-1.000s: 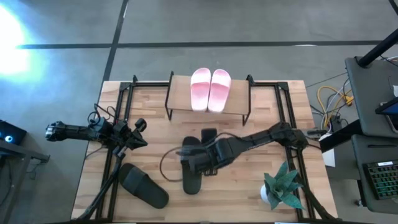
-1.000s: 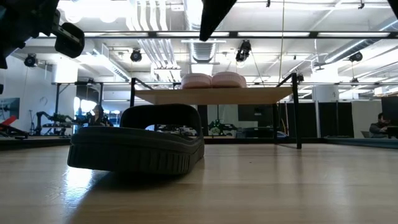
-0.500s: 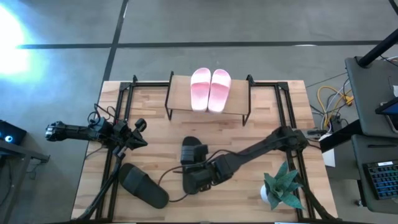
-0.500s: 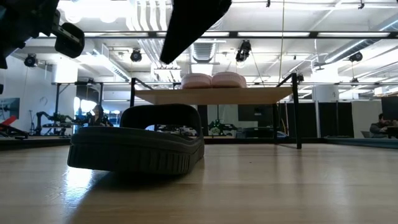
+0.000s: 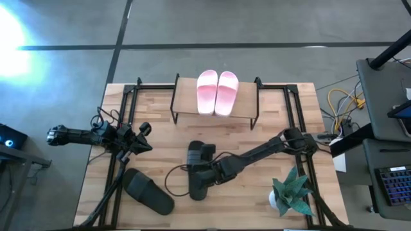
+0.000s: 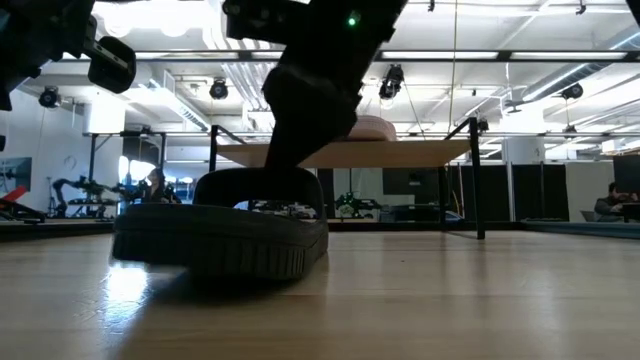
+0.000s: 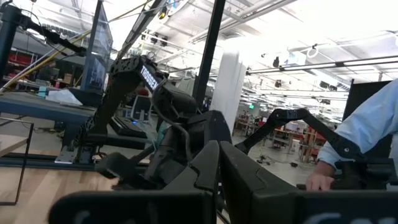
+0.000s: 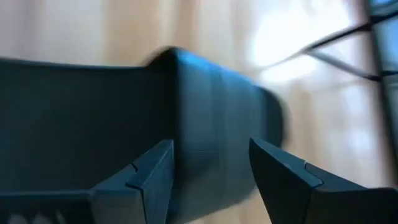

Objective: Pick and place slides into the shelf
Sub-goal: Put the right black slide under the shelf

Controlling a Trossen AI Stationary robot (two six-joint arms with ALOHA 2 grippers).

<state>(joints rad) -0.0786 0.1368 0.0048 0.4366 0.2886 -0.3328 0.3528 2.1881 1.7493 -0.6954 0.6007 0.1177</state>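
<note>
Pink slides (image 5: pixel 217 92) shelved | black slides (image 5: pixel 198 170) on bench | my right claw (image 5: pixel 204 176) spread over one

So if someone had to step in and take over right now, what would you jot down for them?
Right gripper: open, down over the middle black slide, no grip yet.
Left gripper: shut, waiting at the table's left side.
Done: both pink slides sit on the shelf.
Left: two black slides, the middle one and another near the front left, both on the table.
</note>
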